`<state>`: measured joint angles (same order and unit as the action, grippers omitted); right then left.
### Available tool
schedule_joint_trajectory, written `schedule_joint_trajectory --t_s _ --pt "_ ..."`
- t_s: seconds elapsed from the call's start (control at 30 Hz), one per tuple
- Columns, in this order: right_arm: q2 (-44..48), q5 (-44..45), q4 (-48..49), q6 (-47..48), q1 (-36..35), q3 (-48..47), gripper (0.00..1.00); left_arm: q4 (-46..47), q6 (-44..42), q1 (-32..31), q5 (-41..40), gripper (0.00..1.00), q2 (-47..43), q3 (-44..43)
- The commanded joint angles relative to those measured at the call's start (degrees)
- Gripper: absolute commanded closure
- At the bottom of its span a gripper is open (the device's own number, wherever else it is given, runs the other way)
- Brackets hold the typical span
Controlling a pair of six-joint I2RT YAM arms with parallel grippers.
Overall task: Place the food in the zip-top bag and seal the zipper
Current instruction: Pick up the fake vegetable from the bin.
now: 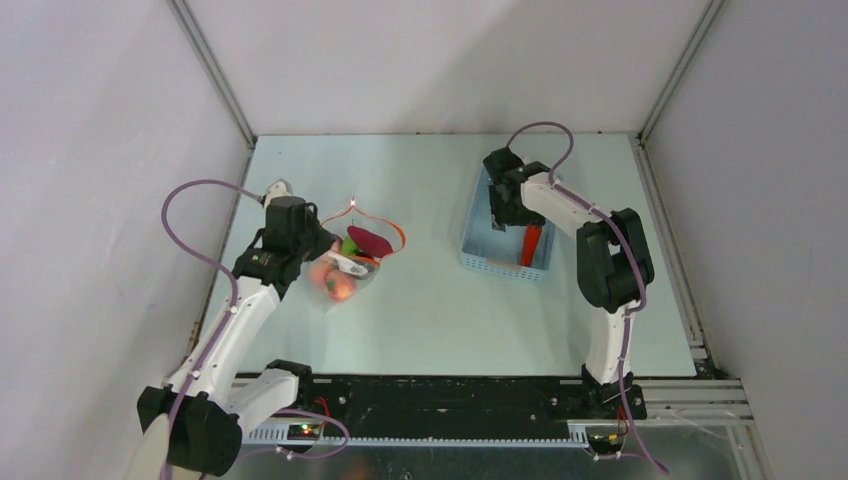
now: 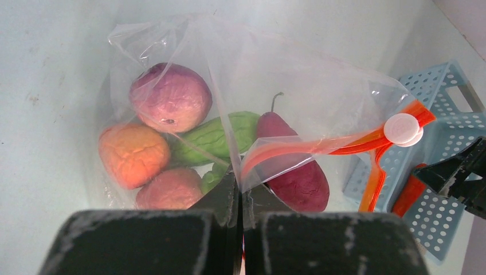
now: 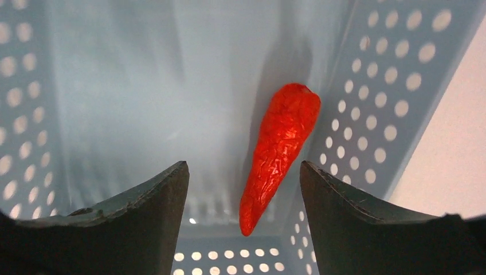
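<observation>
My left gripper [image 1: 322, 250] [image 2: 240, 192] is shut on the edge of the clear zip-top bag [image 1: 340, 285] [image 2: 298, 74], near its mouth. The bag holds a purple fruit [image 2: 170, 96], a peach-orange one [image 2: 133, 154], a reddish one [image 2: 169, 189], an elongated green one [image 2: 215, 136] and a dark purple one [image 2: 301, 183]. The red-orange zipper [image 1: 385, 225] [image 2: 349, 143] stands open, with a white slider [image 2: 402, 128]. My right gripper [image 1: 503, 212] [image 3: 243, 166] is open inside the basket, just above a red chili pepper [image 1: 531, 243] [image 3: 281, 143] lying between its fingers.
The light-blue perforated basket [image 1: 480, 262] [image 3: 367, 103] [image 2: 453, 91] stands right of the middle of the table and holds only the pepper. Grey walls enclose the table on three sides.
</observation>
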<state>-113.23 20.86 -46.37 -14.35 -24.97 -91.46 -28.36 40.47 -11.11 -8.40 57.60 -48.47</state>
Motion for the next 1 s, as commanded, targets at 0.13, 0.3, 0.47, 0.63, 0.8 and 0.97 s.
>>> schedule_joint_trajectory --t_s 0.13,0.3,0.47,0.63,0.8,0.97 --pt "-0.9 10.7 1.9 -19.4 0.8 2.2 0.26 3.0 -0.9 0.5 0.9 1.0 -1.2 1.0" --pt "-2.2 4.1 6.4 -24.3 3.8 6.7 0.31 2.9 -0.8 0.7 0.6 1.0 -1.2 1.1" --pt "-4.5 0.9 8.5 -26.1 4.7 7.2 0.34 2.7 -0.5 0.8 0.4 1.0 -2.2 1.3" --pt "-5.2 -3.6 12.3 -23.9 5.0 8.1 0.64 2.3 -0.1 0.8 0.0 1.0 -3.4 1.9" --pt "0.9 -2.1 15.9 -19.7 4.2 10.0 0.98 2.4 0.0 0.8 1.2 1.0 -4.4 2.4" --pt "13.1 1.3 21.9 -14.6 1.1 14.6 1.0 3.5 0.5 0.8 3.7 1.0 -5.4 3.0"
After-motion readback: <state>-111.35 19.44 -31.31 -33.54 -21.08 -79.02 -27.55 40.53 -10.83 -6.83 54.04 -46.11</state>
